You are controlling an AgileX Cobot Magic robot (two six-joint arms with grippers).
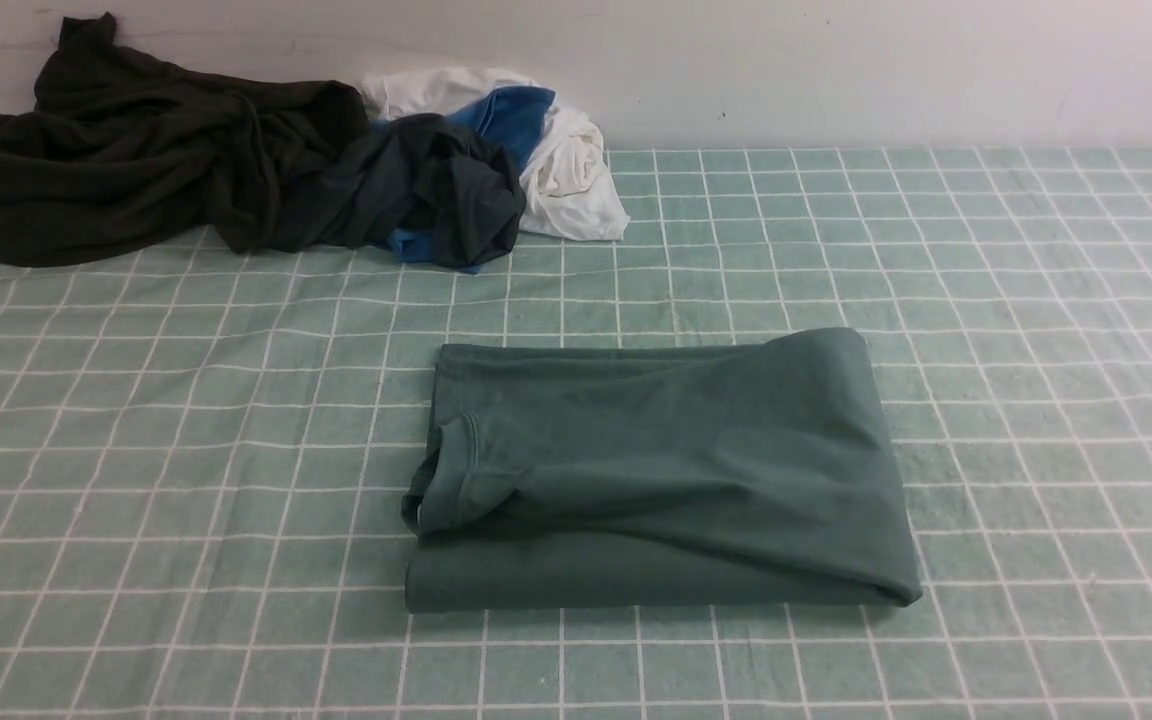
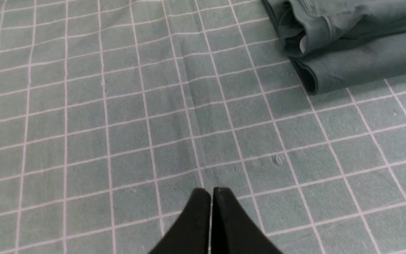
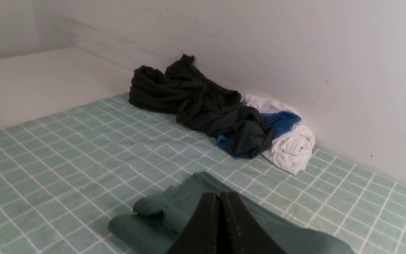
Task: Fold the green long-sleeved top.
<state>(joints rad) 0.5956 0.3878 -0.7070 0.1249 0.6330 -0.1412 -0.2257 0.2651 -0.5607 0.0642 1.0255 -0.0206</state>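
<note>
Top folded; little left for you.
The top (image 1: 666, 470) lies as a compact rectangle on the tabletop (image 1: 1036, 350); left pincer (image 2: 211, 192) and right pincer (image 3: 220, 197) are both closed, empty.

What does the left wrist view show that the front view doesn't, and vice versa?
Only the left wrist view: the left gripper, jaws shut, over bare checked tablecloth, holding nothing. Only the front view: the whole folded rectangle of the muted teal-green long-sleeved top, the crumpled very dark olive-black garment, the dark navy-grey garment and the blue and white cloth by the back wall. Both: the top's collar end and the tablecloth.
</note>
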